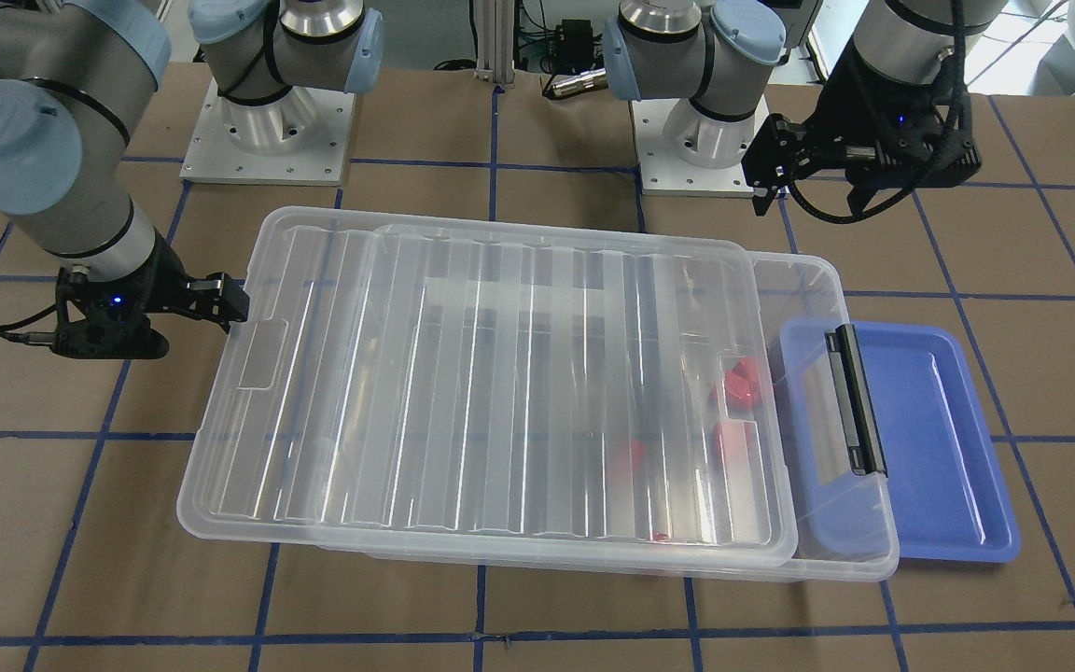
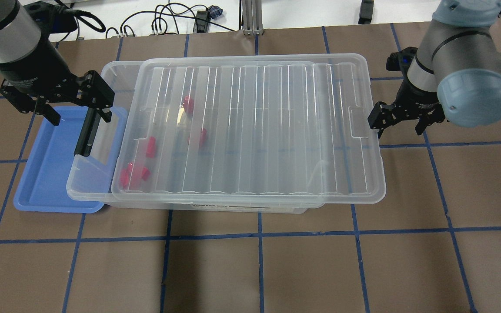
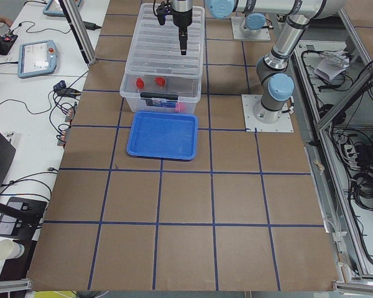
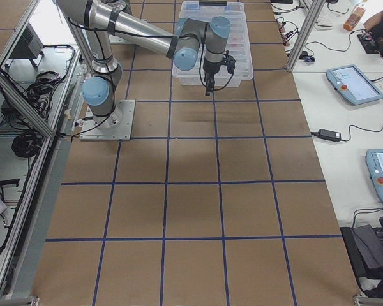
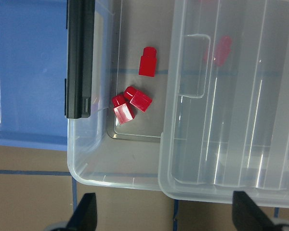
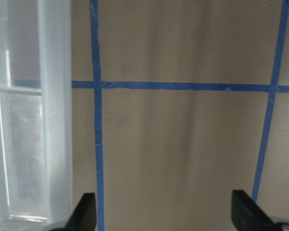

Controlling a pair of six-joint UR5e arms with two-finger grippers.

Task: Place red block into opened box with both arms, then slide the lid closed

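Observation:
The clear box (image 2: pixel 73 191) lies across the middle of the table. The ribbed lid (image 2: pixel 255 130) covers most of it and overhangs its right end, leaving the left end with the black clip bar (image 2: pixel 86 134) uncovered. Several red blocks (image 5: pixel 147 61) lie inside, some in the uncovered strip, others under the lid (image 5: pixel 231 120). My left gripper (image 2: pixel 76 113) hangs open and empty above the clip bar end. My right gripper (image 2: pixel 398 126) is open and empty, low by the lid's right short edge (image 6: pixel 53 120); I cannot tell whether it touches.
A blue tray (image 2: pixel 46 174) sits partly under the box's left end. The brown table carries a grid of blue tape lines (image 2: pixel 259 234). Both arm bases (image 1: pixel 267 131) stand behind the box. Cables and tablets lie beyond the table's long side opposite the arm bases.

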